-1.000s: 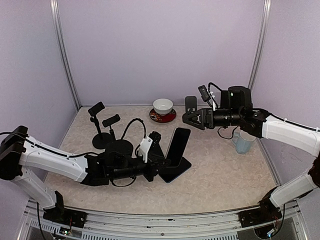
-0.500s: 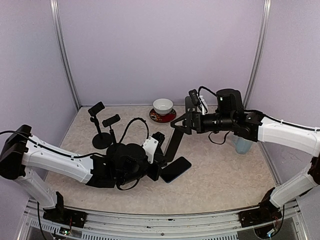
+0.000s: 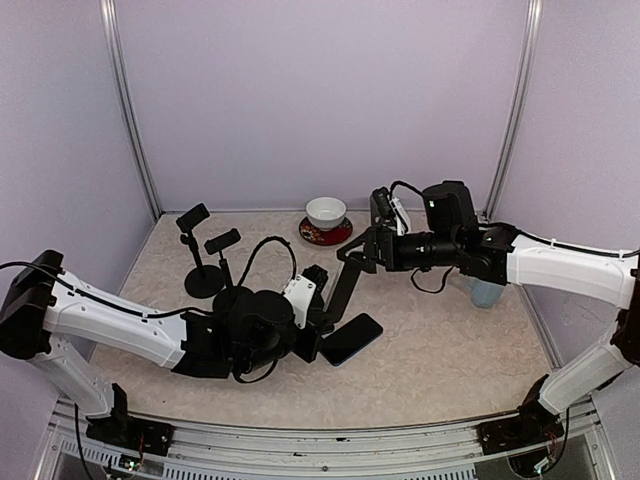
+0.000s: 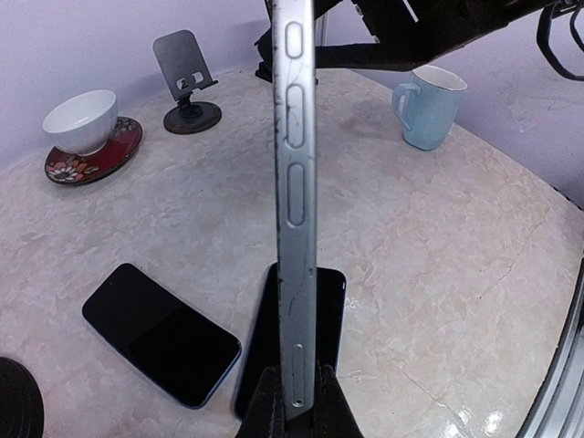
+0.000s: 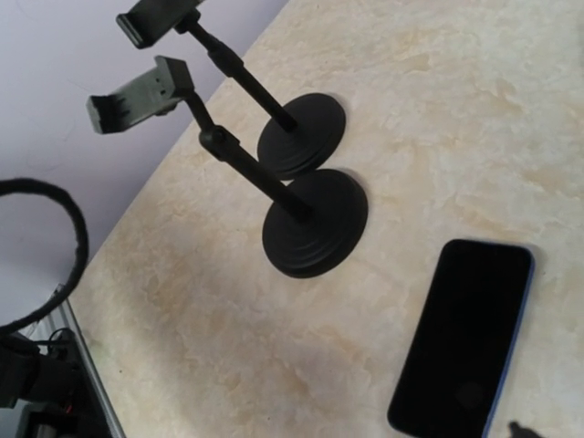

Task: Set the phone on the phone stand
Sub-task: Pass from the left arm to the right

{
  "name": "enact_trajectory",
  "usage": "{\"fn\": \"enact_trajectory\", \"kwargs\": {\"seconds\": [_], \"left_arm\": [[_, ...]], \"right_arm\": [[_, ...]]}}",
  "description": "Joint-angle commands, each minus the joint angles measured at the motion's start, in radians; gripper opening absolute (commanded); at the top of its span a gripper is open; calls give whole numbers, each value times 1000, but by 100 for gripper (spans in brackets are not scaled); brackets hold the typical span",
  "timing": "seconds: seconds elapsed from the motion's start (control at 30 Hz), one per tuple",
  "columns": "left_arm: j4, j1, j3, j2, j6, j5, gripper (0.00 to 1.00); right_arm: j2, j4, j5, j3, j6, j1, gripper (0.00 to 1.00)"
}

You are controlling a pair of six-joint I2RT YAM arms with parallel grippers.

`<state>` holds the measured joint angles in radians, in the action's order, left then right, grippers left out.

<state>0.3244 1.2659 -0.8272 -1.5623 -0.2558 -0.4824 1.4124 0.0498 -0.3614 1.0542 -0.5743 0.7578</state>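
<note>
phone: i had the phone (image 3: 340, 291) stood on end over the middle of the table, leaning a little to the right.
left gripper: the left gripper (image 4: 297, 406) was clamped on the phone's lower end, and its hold had not changed over the last second.
right gripper: a second before, the right gripper (image 3: 352, 257) hung just right of the phone's upper end, close to it. i had since brought it left to the phone's upper end with its fingers spread wide. in the left wrist view they stood either side of the top edge, not yet pressing.
meaning: i read this as a handover about to happen, with only the right side's closing left to do.
stand: the easel stand (image 4: 187, 68) waited unloaded at the far side. i judged it the target rather than the clamp stands (image 5: 315, 224) at the left.
spare: a second phone (image 3: 355, 338) lay flat just near of the held one.
</note>
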Motion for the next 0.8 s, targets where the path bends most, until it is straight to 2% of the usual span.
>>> {"fn": "enact_trajectory", "kwargs": {"seconds": [0.0, 0.2, 0.77], "left_arm": [[67, 12, -21, 25, 21, -28, 0], [67, 13, -24, 22, 21, -35, 0], [63, 13, -26, 22, 24, -73, 0]], "right_arm": [[16, -49, -20, 9, -25, 9, 99], [30, -73, -60, 7, -47, 10, 89], [68, -69, -75, 22, -63, 15, 70]]}}
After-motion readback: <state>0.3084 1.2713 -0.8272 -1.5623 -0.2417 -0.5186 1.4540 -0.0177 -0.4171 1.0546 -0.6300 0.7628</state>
